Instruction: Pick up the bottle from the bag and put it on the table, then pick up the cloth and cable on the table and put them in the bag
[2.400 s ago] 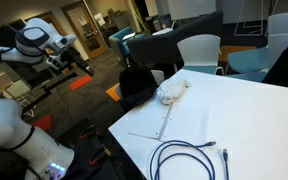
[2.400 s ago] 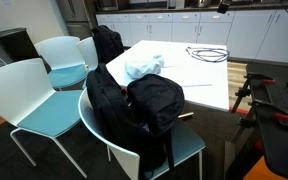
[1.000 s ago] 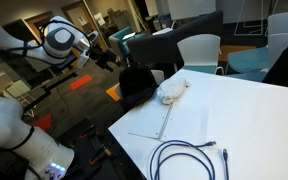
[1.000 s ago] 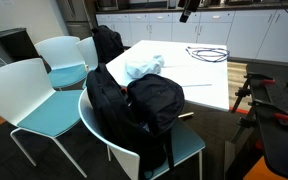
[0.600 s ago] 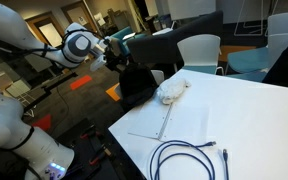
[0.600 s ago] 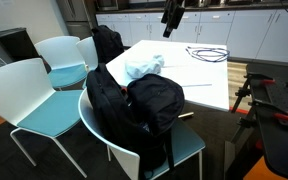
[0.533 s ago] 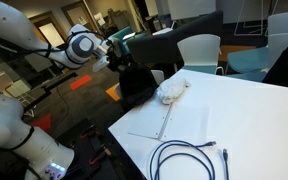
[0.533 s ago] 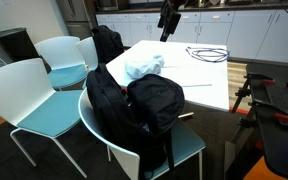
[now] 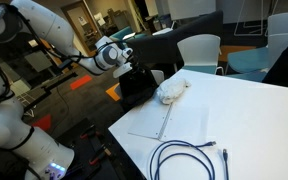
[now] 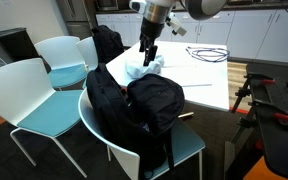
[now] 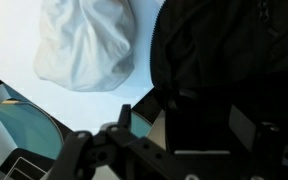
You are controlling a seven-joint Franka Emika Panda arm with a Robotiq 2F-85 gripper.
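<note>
The black bag (image 10: pixel 134 105) sits on a chair at the white table's (image 9: pixel 244 120) corner, seen also as bag (image 9: pixel 134 86) and filling the right of the wrist view as bag (image 11: pixel 234 60). The white-grey cloth (image 10: pixel 144 68) lies on the table right beside it, also visible as cloth (image 9: pixel 171 91) and cloth (image 11: pixel 84 45). The dark cable (image 9: pixel 189 160) lies in loops on the table, cable (image 10: pixel 206 53). My gripper (image 10: pixel 146 56) hangs open and empty above the edge of the bag next to the cloth, gripper (image 9: pixel 128 64), gripper (image 11: pixel 182 122). The bottle is hidden.
A flat white open notebook lies between cloth and cable. White chairs with teal seats (image 10: pixel 34 95) stand around the table. A second black bag (image 10: pixel 107 44) rests on a far chair. A teal seat (image 11: pixel 24 125) shows below the cloth.
The arm has swung in from far off toward the table, bringing the gripper down over the bag beside the cloth. Its jaws stay open. Cloth, cable and bag have not moved.
</note>
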